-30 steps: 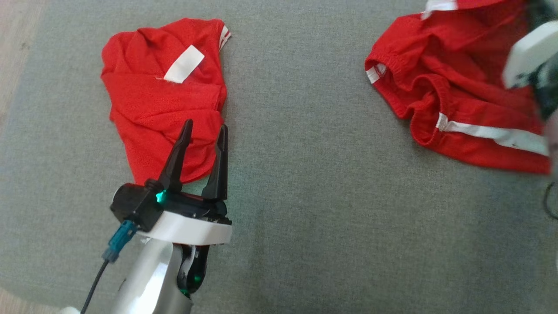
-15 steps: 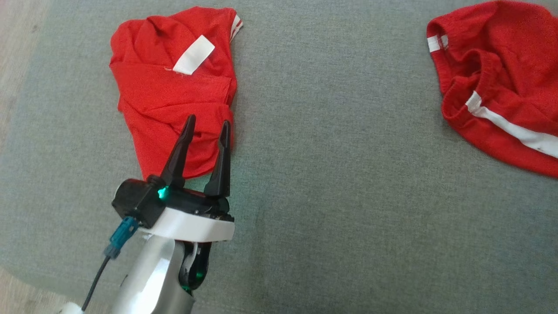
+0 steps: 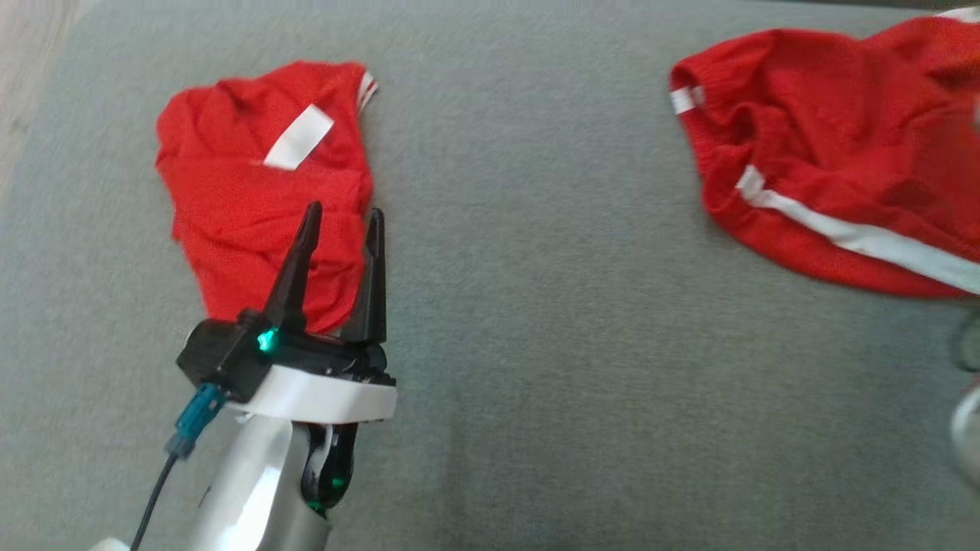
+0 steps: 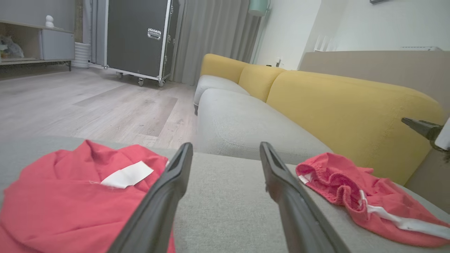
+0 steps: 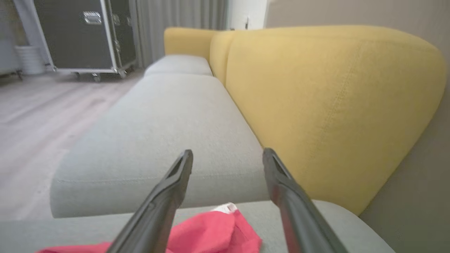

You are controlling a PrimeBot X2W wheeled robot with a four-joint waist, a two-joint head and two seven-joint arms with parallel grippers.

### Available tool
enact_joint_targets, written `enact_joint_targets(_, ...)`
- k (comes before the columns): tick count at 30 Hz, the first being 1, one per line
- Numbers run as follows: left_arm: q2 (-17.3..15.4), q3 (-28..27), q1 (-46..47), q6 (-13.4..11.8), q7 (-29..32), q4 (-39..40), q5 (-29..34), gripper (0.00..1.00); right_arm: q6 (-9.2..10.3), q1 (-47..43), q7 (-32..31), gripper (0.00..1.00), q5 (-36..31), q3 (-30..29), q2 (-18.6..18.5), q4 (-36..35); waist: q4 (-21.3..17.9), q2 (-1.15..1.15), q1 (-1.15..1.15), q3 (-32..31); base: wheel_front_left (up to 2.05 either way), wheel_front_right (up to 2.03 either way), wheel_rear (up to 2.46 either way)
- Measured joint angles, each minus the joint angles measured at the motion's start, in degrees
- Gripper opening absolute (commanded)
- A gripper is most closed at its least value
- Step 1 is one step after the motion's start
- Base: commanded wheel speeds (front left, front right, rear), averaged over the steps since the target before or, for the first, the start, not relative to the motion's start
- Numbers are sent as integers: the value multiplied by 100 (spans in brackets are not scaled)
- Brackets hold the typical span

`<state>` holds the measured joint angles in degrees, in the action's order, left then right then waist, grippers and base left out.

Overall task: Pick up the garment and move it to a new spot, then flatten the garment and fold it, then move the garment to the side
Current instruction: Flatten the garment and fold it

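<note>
Judging from how things lie, the work stands between setting the garment down and flattening it. The red shorts lie loose and crumpled at the upper right of the head view, on the grey cushion, with the gathered waistband bunched and a white stripe running along the lower edge. The left claw hangs at the lower left of that view with its two dark fingers spread wide. It holds nothing; its tips stand over the lower right edge of a second red garment, a bunched piece with a white label, and whether they touch that cloth cannot be told. In its own wrist view the right claw is likewise wide open and empty, with a fold of red cloth, most likely the shorts, low in the frame beneath the fingers and the yellow backrest beyond. Which of the two red pieces the task means is not certain, but the shorts look the less tidy. The next move probably calls for both claws to come down on opposite edges of the shorts, pinching only the top layer at the waistband and a leg hem, and to draw them apart until the cloth lies flat.
</note>
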<state>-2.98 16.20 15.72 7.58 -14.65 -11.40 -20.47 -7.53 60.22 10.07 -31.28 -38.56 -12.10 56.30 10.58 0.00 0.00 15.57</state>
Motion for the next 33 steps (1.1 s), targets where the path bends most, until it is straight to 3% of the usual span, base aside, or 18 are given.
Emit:
enact_joint_targets(6,-7,-175,-300,0,-4,81,47,100,0,-305,431,100,886,970,720,-13,-346,0,-1,-408,0,0,0)
enact_joint_targets(13,-13,-253,-530,0,-4,137,131,100,0,-2330,438,100,3221,3056,845,-1809,-789,0,-1,-835,0,0,0)
enact_joint_targets(16,-24,-299,-608,0,-5,142,131,100,0,-3393,438,100,3796,3521,884,-2479,-963,0,-1,-956,0,0,0)
enact_joint_targets(19,-35,-274,-671,0,-5,135,130,100,0,-4197,438,100,3975,3789,884,-2959,-1120,0,-1,-1008,0,0,0)
enact_joint_targets(23,-80,-243,-671,0,-5,100,130,100,0,-4630,438,100,4124,3862,900,-3237,-1230,0,-1,-995,0,0,0)
enact_joint_targets(29,-275,-36,-584,0,-5,-44,129,100,0,-4685,439,100,4135,3965,906,-3645,-1418,0,0,-808,0,0,0)
enact_joint_targets(33,-480,510,-99,0,0,-288,127,100,0,-4683,439,100,4114,3906,911,-3743,-1544,0,0,-617,0,0,0)
